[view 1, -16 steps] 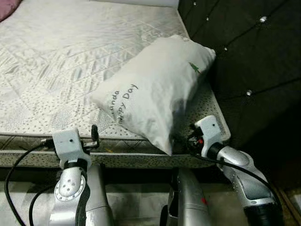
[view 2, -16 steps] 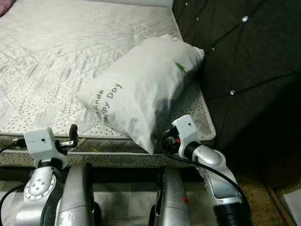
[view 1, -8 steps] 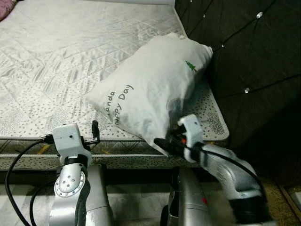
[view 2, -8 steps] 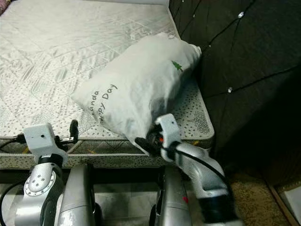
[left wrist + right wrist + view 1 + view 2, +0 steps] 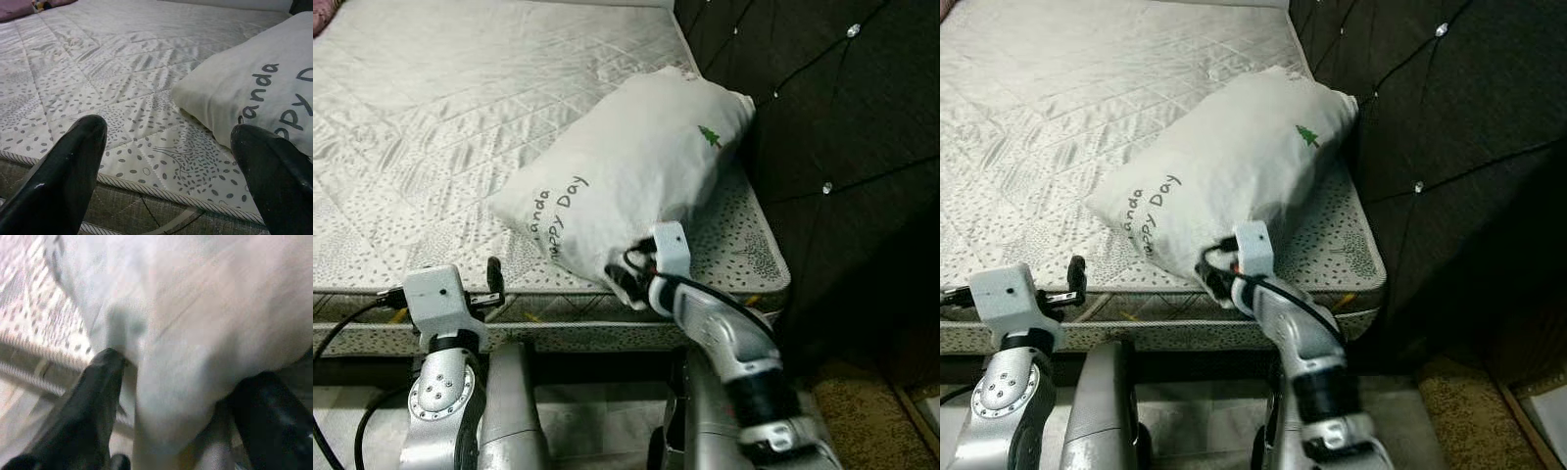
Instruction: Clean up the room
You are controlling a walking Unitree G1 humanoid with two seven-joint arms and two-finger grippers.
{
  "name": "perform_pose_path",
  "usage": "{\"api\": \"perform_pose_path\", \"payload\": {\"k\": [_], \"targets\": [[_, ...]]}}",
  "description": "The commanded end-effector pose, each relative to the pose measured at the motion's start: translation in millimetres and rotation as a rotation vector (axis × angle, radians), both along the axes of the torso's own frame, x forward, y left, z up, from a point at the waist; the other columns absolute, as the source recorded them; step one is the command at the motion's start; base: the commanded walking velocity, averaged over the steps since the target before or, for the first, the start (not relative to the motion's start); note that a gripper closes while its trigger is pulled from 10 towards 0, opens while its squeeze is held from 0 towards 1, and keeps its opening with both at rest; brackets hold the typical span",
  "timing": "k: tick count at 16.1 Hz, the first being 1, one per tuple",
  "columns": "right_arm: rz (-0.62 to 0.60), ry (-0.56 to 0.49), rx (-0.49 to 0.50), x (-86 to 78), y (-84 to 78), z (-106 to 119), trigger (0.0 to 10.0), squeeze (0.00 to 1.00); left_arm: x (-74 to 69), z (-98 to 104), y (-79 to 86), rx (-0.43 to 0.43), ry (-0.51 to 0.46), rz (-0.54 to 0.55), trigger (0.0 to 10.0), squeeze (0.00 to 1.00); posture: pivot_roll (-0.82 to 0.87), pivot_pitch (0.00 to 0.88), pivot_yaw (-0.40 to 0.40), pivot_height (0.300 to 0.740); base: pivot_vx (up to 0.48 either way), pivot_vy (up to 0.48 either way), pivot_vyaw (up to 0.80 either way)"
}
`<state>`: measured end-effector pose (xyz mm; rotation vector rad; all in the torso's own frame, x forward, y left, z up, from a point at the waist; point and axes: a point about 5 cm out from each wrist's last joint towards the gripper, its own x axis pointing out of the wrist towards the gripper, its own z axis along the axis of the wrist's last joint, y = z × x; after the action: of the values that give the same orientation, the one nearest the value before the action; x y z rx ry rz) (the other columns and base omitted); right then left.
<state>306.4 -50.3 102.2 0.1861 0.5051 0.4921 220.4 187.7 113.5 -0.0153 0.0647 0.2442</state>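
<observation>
A white pillow (image 5: 626,176) with grey lettering and a small green tree lies aslant on the mattress (image 5: 440,117), its far end against the dark headboard. My right gripper (image 5: 622,279) is at the pillow's near corner by the mattress edge. In the right wrist view its fingers (image 5: 102,396) stand apart on either side of that corner of the pillow (image 5: 205,308), so it is open around it. My left gripper (image 5: 171,161) is open at the mattress's front edge, left of the pillow (image 5: 264,93), holding nothing.
A dark tufted headboard (image 5: 822,108) rises along the right of the bed. Brown carpet (image 5: 862,401) shows at the lower right. Something pink (image 5: 321,12) lies at the mattress's far left corner. The quilted mattress stretches wide to the left.
My right arm has swung left from beside the bed's corner to the pillow's near corner. The left arm has drifted slightly left. The pillow has stayed put.
</observation>
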Motion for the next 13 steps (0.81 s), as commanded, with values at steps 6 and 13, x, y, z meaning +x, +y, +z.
{"api": "perform_pose_path", "payload": {"k": [6,13], "targets": [[-0.134,-0.053,0.002,21.3,-14.5,8.6,0.0,0.00,2.7,4.9,-1.0,0.004,-0.017,-0.008,10.0,0.00,0.07,0.027,-0.058,0.519,0.000,0.000,0.00],[-0.245,-0.095,0.033,34.0,-27.3,12.0,0.0,0.00,14.2,10.5,3.4,0.023,-0.056,-0.011,10.0,0.00,0.06,0.000,-0.042,0.519,0.000,0.000,0.00]]}}
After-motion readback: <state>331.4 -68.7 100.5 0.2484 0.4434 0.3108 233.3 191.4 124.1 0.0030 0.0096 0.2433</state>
